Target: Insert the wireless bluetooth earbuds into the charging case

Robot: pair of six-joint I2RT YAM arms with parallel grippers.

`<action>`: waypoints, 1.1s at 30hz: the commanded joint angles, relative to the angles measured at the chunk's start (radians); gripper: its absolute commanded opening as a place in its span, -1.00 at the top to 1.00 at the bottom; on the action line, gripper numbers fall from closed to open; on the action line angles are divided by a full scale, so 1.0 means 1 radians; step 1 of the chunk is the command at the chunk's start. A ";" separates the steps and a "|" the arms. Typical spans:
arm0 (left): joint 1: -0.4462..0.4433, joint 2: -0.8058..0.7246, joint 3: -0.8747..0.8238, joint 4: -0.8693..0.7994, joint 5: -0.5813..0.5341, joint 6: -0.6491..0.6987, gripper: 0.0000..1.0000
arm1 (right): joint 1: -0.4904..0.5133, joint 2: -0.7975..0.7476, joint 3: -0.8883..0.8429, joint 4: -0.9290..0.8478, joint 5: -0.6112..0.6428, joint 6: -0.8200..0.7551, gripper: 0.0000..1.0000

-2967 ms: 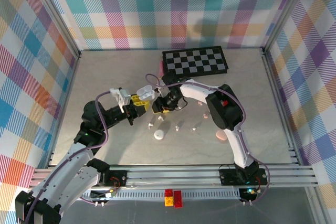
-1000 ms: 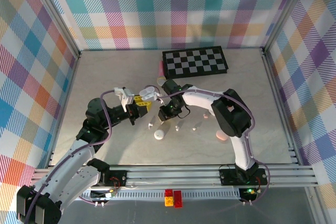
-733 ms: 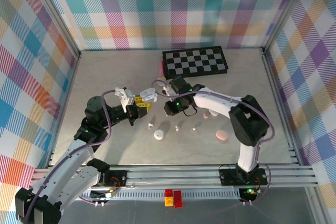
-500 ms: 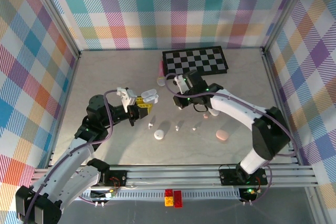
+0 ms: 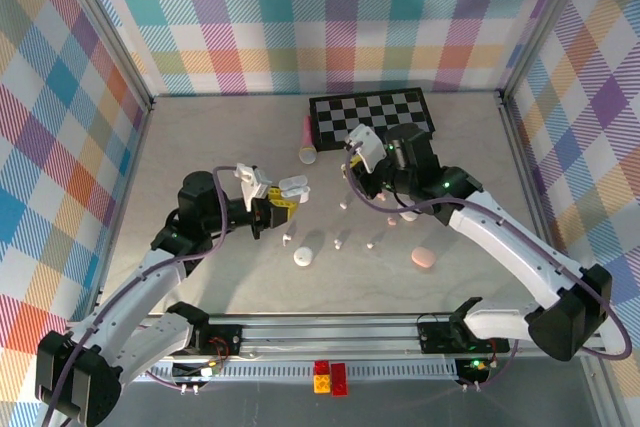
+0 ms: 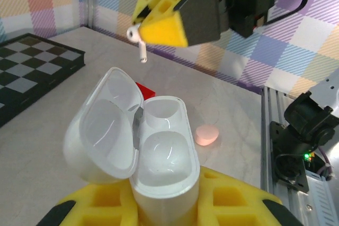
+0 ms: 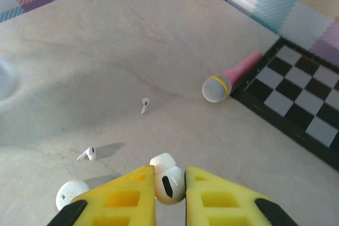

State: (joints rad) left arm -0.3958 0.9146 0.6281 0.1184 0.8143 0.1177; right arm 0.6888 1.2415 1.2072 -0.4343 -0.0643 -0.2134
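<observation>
Right end effector has drawn away from the left one and hangs raised, clenched on a white earbud; left end effector grasps the open charging case, just below that earbud, loose earbuds on the tabletop beneath

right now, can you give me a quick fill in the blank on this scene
The left gripper holds a charging case whose lid is ____.
The right gripper pinches a ____ earbud.
The pink toy microphone lies beside the black-and-white ____.
Missing words: open; white; checkerboard.
</observation>
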 commanded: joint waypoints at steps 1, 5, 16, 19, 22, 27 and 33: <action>0.006 0.013 0.052 -0.048 0.066 0.042 0.97 | 0.035 -0.022 0.060 -0.052 -0.043 -0.103 0.67; 0.006 0.033 0.072 -0.072 0.100 0.050 0.97 | 0.081 -0.010 0.114 -0.081 -0.053 -0.146 0.67; 0.006 0.043 0.110 -0.145 0.144 0.092 0.97 | 0.197 0.053 0.218 -0.118 -0.075 -0.232 0.67; 0.007 0.040 0.116 -0.149 0.152 0.094 0.97 | 0.210 0.068 0.225 -0.130 -0.085 -0.244 0.67; 0.007 0.034 0.119 -0.149 0.155 0.095 0.98 | 0.216 0.078 0.226 -0.137 -0.103 -0.255 0.68; 0.006 0.026 0.129 -0.154 0.167 0.095 0.98 | 0.218 0.090 0.222 -0.146 -0.097 -0.265 0.68; 0.006 0.026 0.132 -0.165 0.172 0.101 0.98 | 0.219 0.088 0.210 -0.150 -0.101 -0.271 0.68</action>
State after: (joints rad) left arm -0.3958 0.9581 0.7330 -0.0376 0.9512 0.2001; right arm 0.8997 1.3304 1.3994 -0.5701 -0.1410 -0.4614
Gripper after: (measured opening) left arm 0.207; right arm 0.163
